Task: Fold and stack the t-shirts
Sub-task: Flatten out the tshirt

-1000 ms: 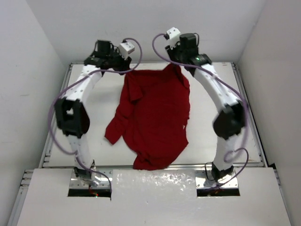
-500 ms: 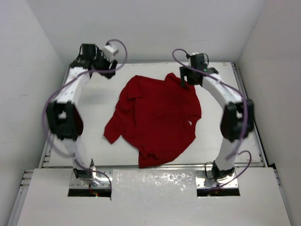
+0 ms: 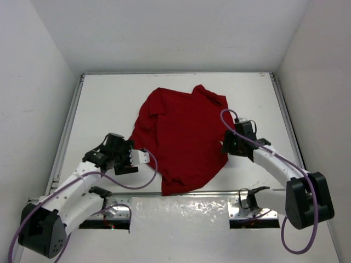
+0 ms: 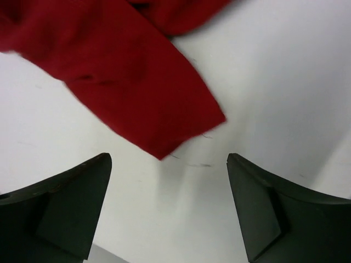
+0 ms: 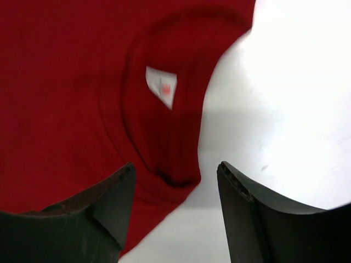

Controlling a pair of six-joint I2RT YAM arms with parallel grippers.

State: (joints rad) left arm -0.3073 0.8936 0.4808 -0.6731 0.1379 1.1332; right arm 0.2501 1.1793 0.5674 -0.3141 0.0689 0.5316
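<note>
t-shirt (image 3: 184, 137): dark red, rumpled on the table (image 3: 109, 104)
left gripper (image 4: 167, 160): spread wide, empty, by the sleeve (image 4: 137, 93)
right gripper (image 5: 175, 166): spread, empty, over the collar (image 5: 164, 159)

Left gripper (image 4: 167, 159) has its fingers (image 4: 66, 203) spread wide, one in each bottom corner, with bare white surface (image 4: 274, 82) between them. A dark red t-shirt (image 4: 126, 76) fills the upper left. Its squared hem end lies flat and points down-right, ending just above the gap. Faint shadow below the hem.
</note>
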